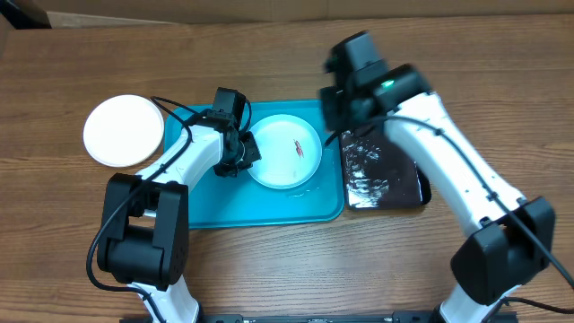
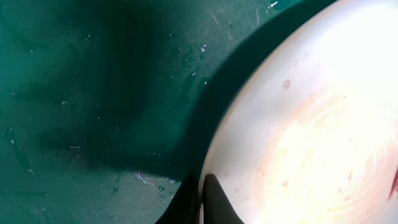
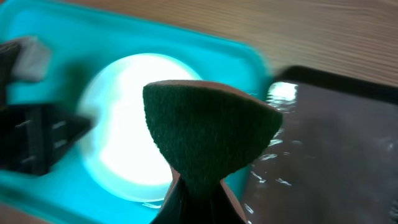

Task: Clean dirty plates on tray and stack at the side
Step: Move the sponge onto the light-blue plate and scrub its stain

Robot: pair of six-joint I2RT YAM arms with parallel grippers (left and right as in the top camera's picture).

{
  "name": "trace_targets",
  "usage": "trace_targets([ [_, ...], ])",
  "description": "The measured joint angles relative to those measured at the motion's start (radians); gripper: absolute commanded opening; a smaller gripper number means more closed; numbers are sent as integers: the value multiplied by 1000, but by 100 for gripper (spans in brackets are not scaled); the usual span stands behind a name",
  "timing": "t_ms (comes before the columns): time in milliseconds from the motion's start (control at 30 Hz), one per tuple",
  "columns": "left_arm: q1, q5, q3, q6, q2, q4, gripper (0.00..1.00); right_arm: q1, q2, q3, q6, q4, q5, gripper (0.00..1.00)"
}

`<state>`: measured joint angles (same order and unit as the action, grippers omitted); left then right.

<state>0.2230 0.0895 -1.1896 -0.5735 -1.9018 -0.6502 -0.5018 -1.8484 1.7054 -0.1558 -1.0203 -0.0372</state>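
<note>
The left gripper [image 2: 200,190] pinches the left rim of the smeared plate [image 1: 285,152] lying in the blue tray [image 1: 269,211] and the right gripper [image 3: 194,194] clamps a green sponge [image 3: 208,134] near it (light, stiff, likely slick plastic, so the thin rim looks the best hold).

A smooth plastic plate [image 1: 285,154] lies on a water-beaded turquoise plastic tray [image 1: 224,202], a glossy black tray [image 1: 381,175] at its three o'clock, on a matt wood-grain table [image 1: 269,269], while the green pad [image 3: 208,130] looks coarse and fibrous.
</note>
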Motion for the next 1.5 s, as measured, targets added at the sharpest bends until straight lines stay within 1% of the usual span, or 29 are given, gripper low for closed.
trace_targets([
  [133, 0, 0, 0, 0, 0, 0, 4, -112, -10, 0, -5, 38, 43, 4],
  [267, 0, 0, 0, 0, 0, 0, 4, -192, -50, 0, -13, 72, 143, 4],
  [333, 0, 0, 0, 0, 0, 0, 4, -219, -105, 0, -16, 85, 219, 4],
  [533, 0, 0, 0, 0, 0, 0, 4, -227, -229, 0, -23, 114, 357, 4],
  [600, 0, 0, 0, 0, 0, 0, 4, -226, -294, -2, -23, 123, 407, 4],
  [1067, 0, 1, 0, 3, 0, -3, 4, -226, -399, -2, -56, 149, 453, 4],
  [1267, 0, 2, 0, 3, 0, -4, 4, -224, -404, -1, -96, 156, 419, 4],
  [1500, 0, 3, 0, 3, 0, -8, 4, -204, -398, -14, -132, 184, 333, 4],
])
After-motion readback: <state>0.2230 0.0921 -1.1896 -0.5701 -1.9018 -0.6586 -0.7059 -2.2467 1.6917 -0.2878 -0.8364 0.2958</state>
